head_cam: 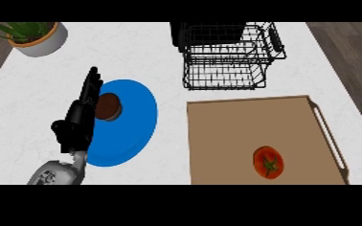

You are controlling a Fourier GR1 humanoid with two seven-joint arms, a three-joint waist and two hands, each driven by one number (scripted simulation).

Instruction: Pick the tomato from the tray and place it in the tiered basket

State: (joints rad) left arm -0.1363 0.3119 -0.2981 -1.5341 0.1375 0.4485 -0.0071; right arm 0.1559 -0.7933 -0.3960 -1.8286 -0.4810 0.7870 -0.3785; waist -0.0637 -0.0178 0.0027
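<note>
You have a pale, faintly speckled stone-look bench under the left hand, which stands at the lower left with its black fingers straight and pointing up the view — it holds nothing. Just to the right of that hand, partly behind it, lies a smooth round blue plate with a small dark brown disc beside the fingers. Well to the hand's right sits a flat rectangular brown tray, matte like wood, with a pale handle along its right side. The tomato rests on that tray, near its lower right part: red, glossy, slightly oval, its green stem star facing up toward you and its long axis running up-down in the view. Above the tray stands the tiered basket of thin black wire. A potted plant sits above the hand.
</note>
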